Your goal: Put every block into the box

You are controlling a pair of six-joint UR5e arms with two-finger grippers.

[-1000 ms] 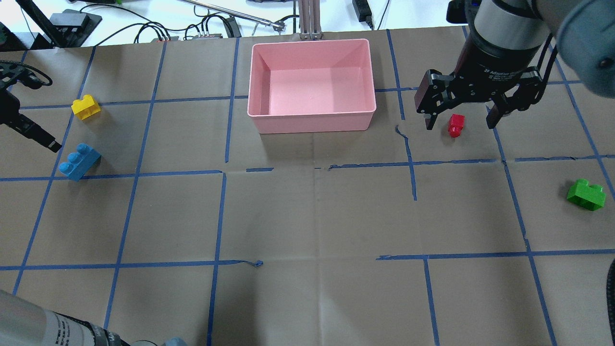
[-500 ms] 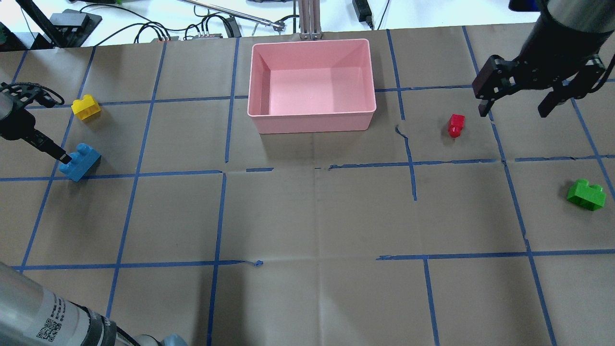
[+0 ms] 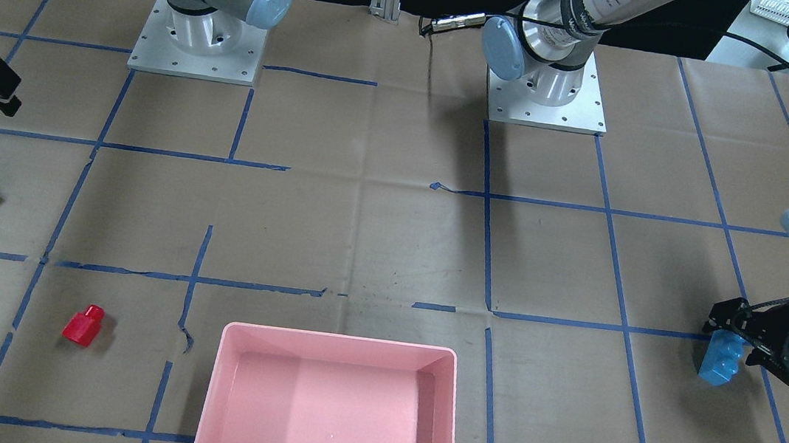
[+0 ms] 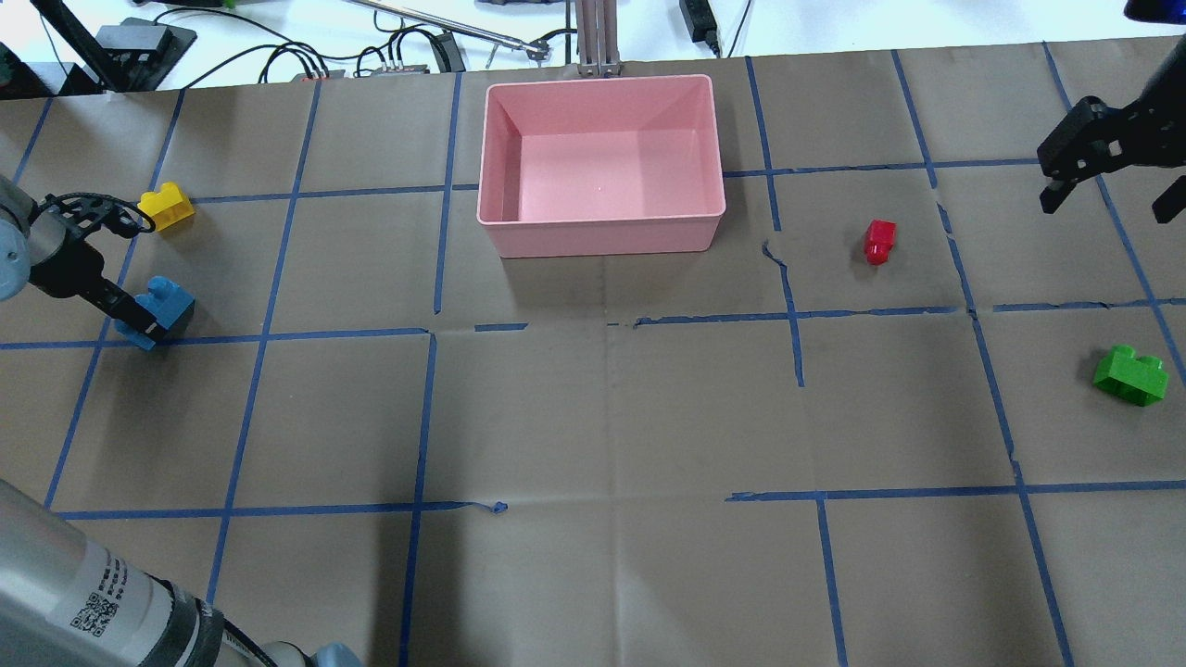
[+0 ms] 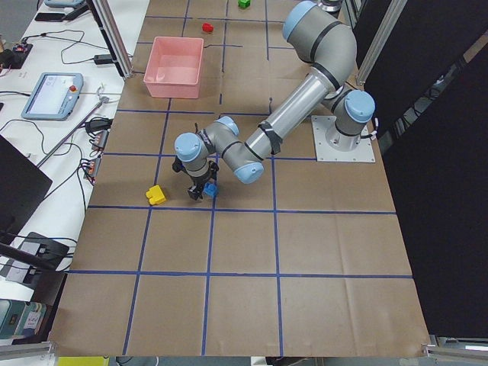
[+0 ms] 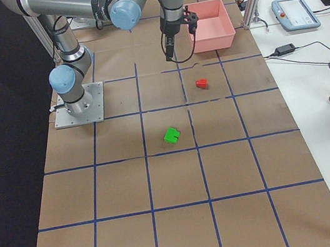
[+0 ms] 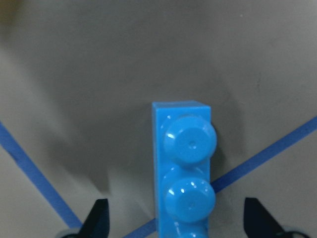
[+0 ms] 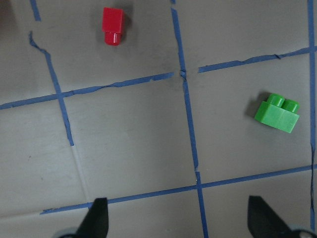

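The blue block (image 7: pixel 185 188) lies on the table at the left, between the fingers of my open left gripper (image 7: pixel 178 223); the overhead view shows the left gripper (image 4: pixel 146 311) down at the blue block (image 4: pixel 169 304). The yellow block (image 4: pixel 165 206) lies just beyond it. The red block (image 4: pixel 878 241) lies right of the pink box (image 4: pixel 602 227), which holds nothing. The green block (image 4: pixel 1130 373) is near the right edge. My right gripper (image 4: pixel 1105 206) is open and empty, raised, right of the red block (image 8: pixel 114 25) and beyond the green block (image 8: pixel 277 113).
Brown paper with blue tape lines (image 4: pixel 426 417) covers the table. Cables and devices (image 4: pixel 296 56) lie beyond the far edge. The two arm bases (image 3: pixel 200 36) stand on plates at the robot's side.
My left gripper has come down and now straddles the blue block. My right gripper has moved from over the red block away to the right.
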